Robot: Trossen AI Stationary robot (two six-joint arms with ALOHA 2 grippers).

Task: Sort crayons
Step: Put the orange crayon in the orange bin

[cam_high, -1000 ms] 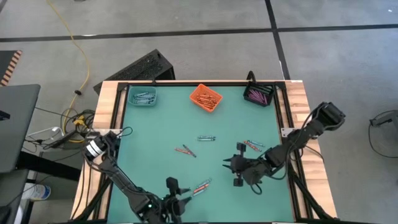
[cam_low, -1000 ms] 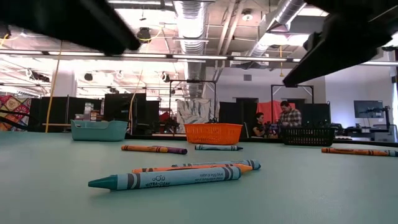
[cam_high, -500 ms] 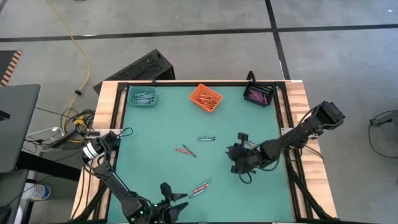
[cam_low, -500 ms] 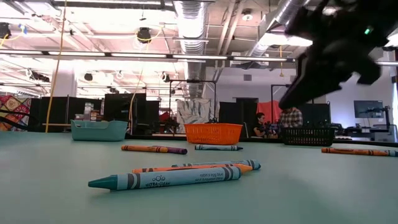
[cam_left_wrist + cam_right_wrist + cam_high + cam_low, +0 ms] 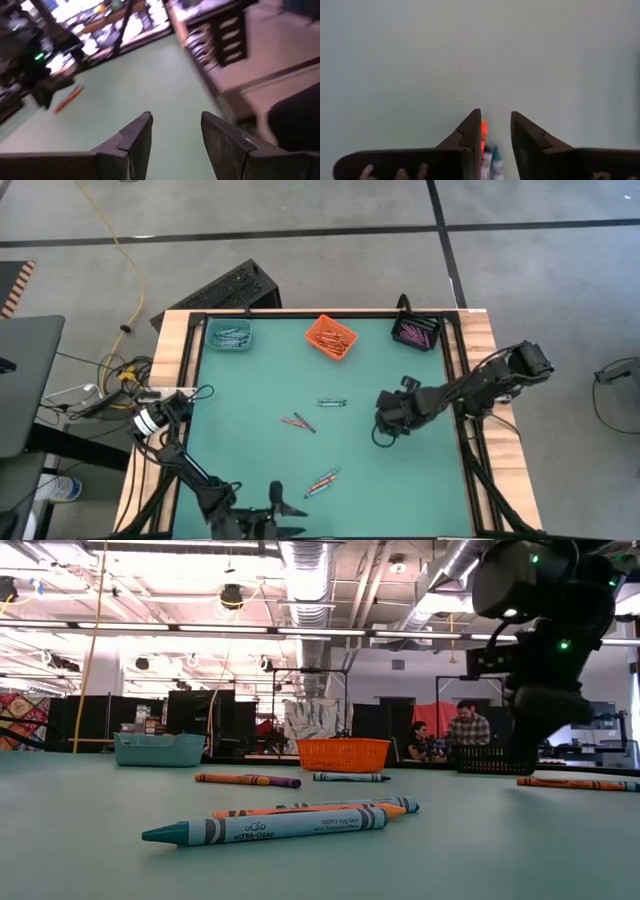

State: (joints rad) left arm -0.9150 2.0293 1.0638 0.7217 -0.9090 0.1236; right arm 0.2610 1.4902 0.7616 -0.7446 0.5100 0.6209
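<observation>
Left gripper point(image 5: 290, 508): at the near table edge, fingers wide apart, empty. Crayons point(image 5: 322, 480): loose on the green mat point(image 5: 240, 440), mid-table, in small groups. Right gripper point(image 5: 380, 428): low, right of centre, fingers narrowly apart, straddling an orange-and-teal crayon pair point(image 5: 489, 150), unclamped.

teal crayon point(image 5: 265, 827): foremost on table point(image 5: 90, 860) | orange crayon point(image 5: 310, 809): just behind teal crayon | teal bin point(image 5: 159, 749), orange bin point(image 5: 343, 754), black bin point(image 5: 493, 759): far behind it | right arm point(image 5: 545, 650): above, right of it
</observation>
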